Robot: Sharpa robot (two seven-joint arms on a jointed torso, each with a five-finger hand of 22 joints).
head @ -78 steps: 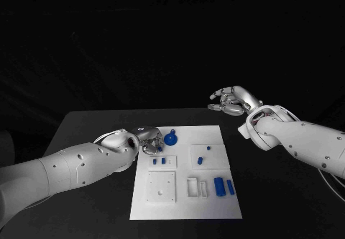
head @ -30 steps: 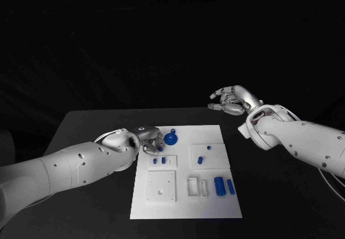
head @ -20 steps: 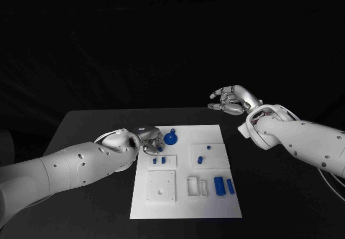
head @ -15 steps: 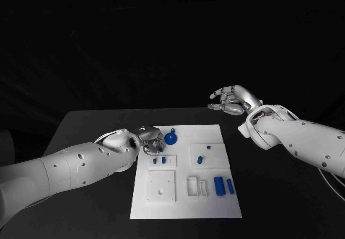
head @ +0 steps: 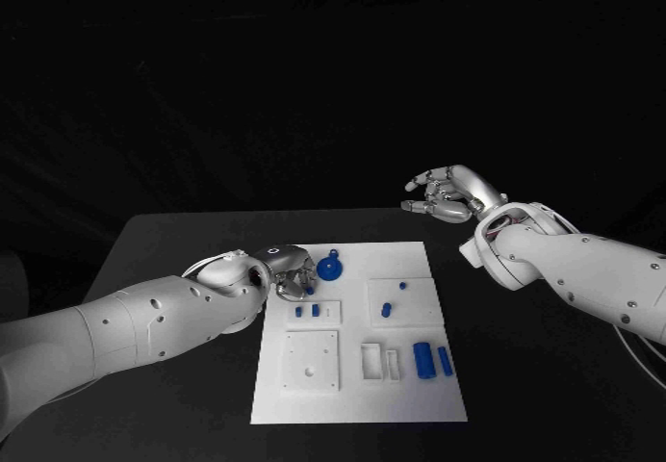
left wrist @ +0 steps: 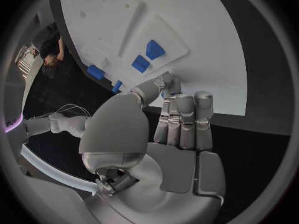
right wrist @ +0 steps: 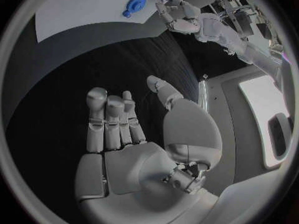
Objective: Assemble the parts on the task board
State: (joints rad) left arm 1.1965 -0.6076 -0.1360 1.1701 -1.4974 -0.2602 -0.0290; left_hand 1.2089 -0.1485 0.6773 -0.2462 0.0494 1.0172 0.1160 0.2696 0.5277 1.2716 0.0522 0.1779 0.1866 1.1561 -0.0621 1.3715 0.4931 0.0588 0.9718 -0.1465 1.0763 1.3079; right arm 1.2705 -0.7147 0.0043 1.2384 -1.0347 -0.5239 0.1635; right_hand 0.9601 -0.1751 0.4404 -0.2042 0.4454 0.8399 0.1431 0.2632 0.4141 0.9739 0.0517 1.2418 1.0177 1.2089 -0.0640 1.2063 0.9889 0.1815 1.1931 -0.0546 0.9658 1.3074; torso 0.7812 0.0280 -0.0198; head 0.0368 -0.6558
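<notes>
The left hand [head: 288, 274] sits at the far-left corner of the task board [head: 417, 385], and from the head camera its fingertips are tucked behind its own knuckles, so whether they touch the round blue part [head: 330, 269] just beside them can't be told. At the left wrist, the thumb and fingers [left wrist: 184, 115] cover the board's edge, and a sliver of blue peeks beside the thumb tip, too small to identify. Two blue parts [left wrist: 147, 56] there stand in full view on the raised plate. In the right wrist view, the round blue part [right wrist: 134, 5] is tiny near the rim, its shape unclear.
</notes>
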